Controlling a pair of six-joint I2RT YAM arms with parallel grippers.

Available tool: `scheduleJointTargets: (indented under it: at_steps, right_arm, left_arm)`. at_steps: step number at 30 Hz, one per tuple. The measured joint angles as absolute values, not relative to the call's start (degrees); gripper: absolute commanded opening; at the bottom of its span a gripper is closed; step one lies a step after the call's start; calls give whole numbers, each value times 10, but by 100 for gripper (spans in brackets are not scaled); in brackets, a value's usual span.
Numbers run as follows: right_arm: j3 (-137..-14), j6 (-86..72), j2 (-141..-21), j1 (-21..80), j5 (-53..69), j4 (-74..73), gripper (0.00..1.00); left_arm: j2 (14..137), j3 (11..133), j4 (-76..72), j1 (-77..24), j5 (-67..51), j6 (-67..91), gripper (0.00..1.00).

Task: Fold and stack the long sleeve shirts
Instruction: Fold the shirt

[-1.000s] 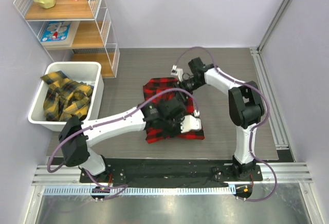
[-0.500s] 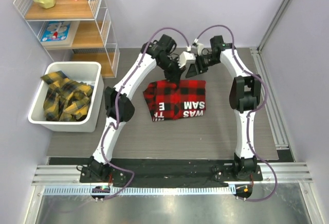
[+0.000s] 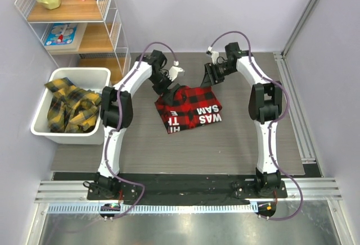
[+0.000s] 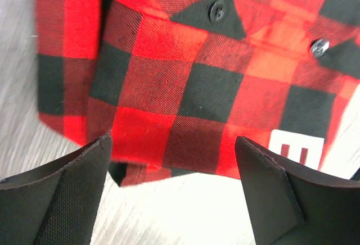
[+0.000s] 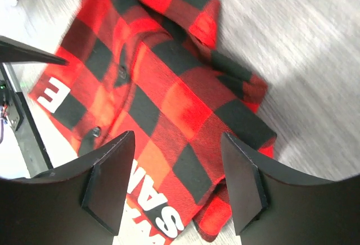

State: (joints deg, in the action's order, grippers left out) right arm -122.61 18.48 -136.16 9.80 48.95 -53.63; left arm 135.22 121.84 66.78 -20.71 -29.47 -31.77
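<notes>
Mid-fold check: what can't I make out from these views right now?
- Red-and-black shirt lettering: partly lost at the folds in top view, cut off by frame edges in both wrist views.
- Yellow-and-black shirts: bunched in the bin, top view only; count unclear.

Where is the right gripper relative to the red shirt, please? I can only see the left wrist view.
Observer: The right gripper hangs open above the far right corner of the red-and-black shirt.
Operator: Thank you. Are other shirts waiting?
Observer: Yes, yellow-and-black shirts lie crumpled in the white bin at the left of the table.
Operator: Is the red one folded?
Observer: It lies as a compact rectangle mid-table, apart from the bin.
</notes>
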Motion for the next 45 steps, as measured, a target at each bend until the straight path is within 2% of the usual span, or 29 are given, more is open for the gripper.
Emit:
scheduleJointTargets:
  at_steps: [7,8,11,16,21,25,27,32,33,34,38,45]
  right_arm:
    - [-1093,168,-1360,96,497,-497,61]
    - [-1074,166,-1354,93,512,-493,61]
    - [-986,168,-1301,83,505,-476,61]
    - [-875,191,-1215,55,478,-509,62]
    - [-849,243,-1134,11,461,-569,67]
    - [-827,266,-1065,-18,447,-584,70]
    - [-825,269,-1058,-27,439,-581,77]
    - [-814,249,-1105,-39,413,-540,84]
    - [-810,240,-1119,-40,411,-528,96]
    - [-803,232,-1131,-41,409,-517,97]
    - [-779,202,-1143,-46,425,-493,95]
    - [-762,189,-1142,-46,452,-471,78]
  left_arm:
    - [1296,1130,589,-205,-287,-218,67]
    - [1301,1125,587,-208,-287,-209,61]
    - [1346,1154,590,-216,-295,-194,59]
    - [1345,1137,563,-265,-319,-166,62]
    - [1293,1045,533,-314,-364,-134,74]
    - [1252,1003,522,-287,-400,-126,79]
    - [1230,999,520,-259,-405,-127,79]
    - [1185,987,479,-225,-402,-103,77]
    - [1183,984,467,-228,-401,-92,76]
    - [1183,980,453,-233,-399,-81,75]
    - [1204,983,429,-256,-386,-65,71]
    - [1284,1051,432,-292,-374,-102,68]
